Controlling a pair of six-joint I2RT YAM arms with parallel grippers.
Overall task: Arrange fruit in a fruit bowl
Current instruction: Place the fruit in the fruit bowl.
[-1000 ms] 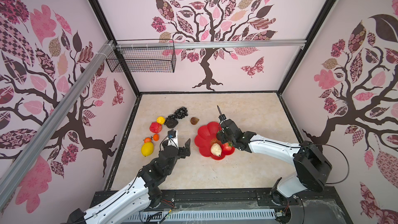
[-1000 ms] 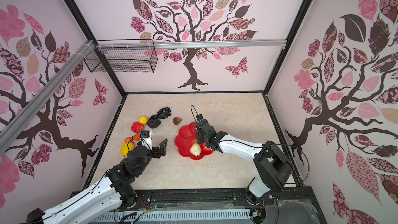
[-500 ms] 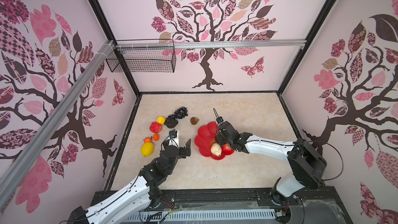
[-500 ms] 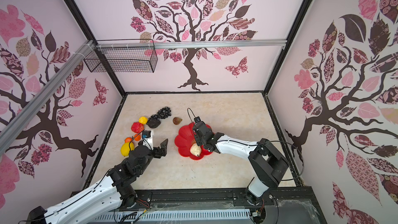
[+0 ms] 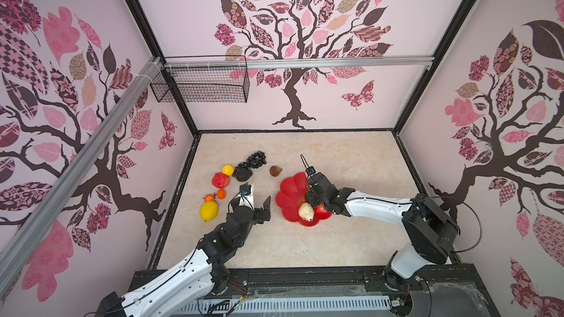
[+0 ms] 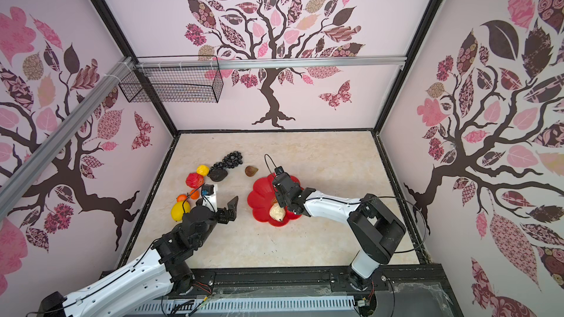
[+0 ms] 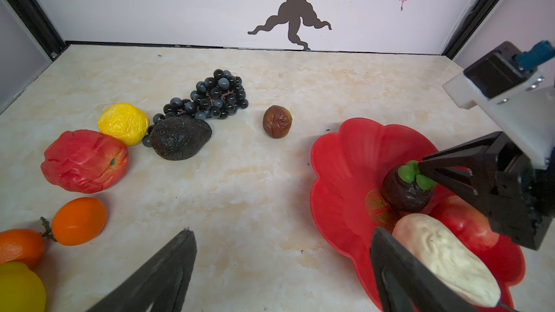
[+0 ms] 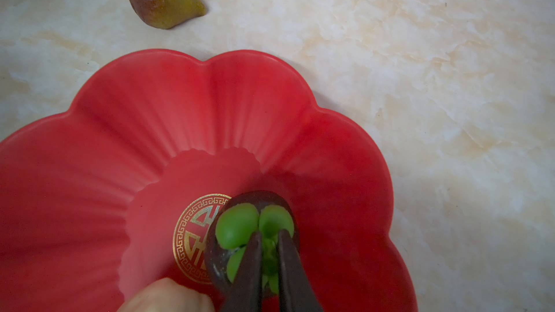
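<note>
Item: dark fruit (image 7: pixel 405 196), green-capped, at centre of fruit bowl (image 8: pixel 210 100); pinched by the cap in the right gripper (image 8: pixel 267 235). Also listed: left gripper (image 7: pixel 280 231), spread wide, empty, left of bowl. Risk: fruit could be rolled against the pear (image 7: pixel 444 256) if released off-centre. Obscured: apple (image 7: pixel 462 226), largely covered; contact with bowl floor not discernible.
</note>
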